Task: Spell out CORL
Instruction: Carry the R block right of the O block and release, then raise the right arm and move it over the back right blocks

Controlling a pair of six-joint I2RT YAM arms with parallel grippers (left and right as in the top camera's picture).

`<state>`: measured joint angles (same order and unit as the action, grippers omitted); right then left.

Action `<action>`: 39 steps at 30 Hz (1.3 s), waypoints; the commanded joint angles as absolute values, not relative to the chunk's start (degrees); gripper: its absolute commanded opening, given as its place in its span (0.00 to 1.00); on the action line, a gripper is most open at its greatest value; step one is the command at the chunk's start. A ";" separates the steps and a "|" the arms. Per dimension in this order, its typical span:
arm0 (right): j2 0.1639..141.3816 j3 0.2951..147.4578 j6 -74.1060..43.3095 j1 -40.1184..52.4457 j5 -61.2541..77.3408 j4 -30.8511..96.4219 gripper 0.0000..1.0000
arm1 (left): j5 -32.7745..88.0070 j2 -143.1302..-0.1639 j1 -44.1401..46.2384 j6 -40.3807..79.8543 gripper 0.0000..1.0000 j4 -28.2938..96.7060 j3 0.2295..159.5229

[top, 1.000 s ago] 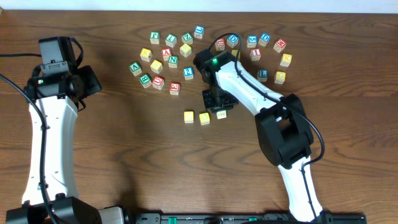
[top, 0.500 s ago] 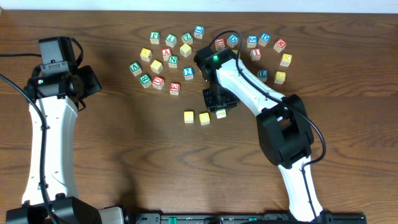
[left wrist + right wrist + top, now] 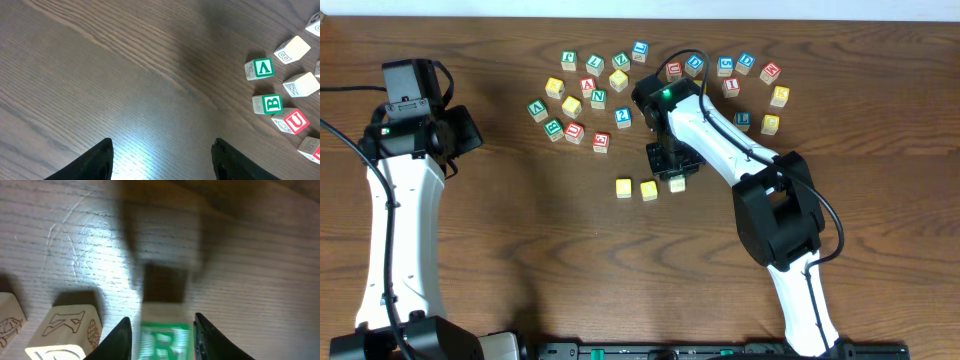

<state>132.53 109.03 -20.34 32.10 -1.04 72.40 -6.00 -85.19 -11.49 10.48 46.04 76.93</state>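
Note:
Two yellowish-topped cubes [image 3: 624, 187] [image 3: 649, 189] sit side by side in a row on the table. Just right of them is the white cube with a green R [image 3: 677, 184], a little behind their line. My right gripper [image 3: 672, 168] points down over it. In the right wrist view the R cube [image 3: 165, 340] looks blurred between the fingers of my right gripper [image 3: 160, 330], with a small gap on its left side. The neighbouring yellowish cube [image 3: 65, 330] shows to the left. A cube with a blue L [image 3: 743, 120] lies among the loose cubes. My left gripper [image 3: 162, 150] hangs open over bare wood.
Loose letter cubes lie in two clusters behind the row, one at the left [image 3: 582, 95] and one at the right [image 3: 750, 85]. The right arm's links [image 3: 775, 200] run back along the right side. In the left wrist view several cubes [image 3: 272, 102] lie at the right edge.
The right jaws have widened a little around the R cube, and the cube has shifted slightly next to the second yellowish cube. The left arm has not moved.

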 commanded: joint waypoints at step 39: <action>134.02 141.45 -14.76 21.10 -0.82 66.59 0.61 | -6.68 -85.73 -11.55 10.79 0.62 46.00 77.84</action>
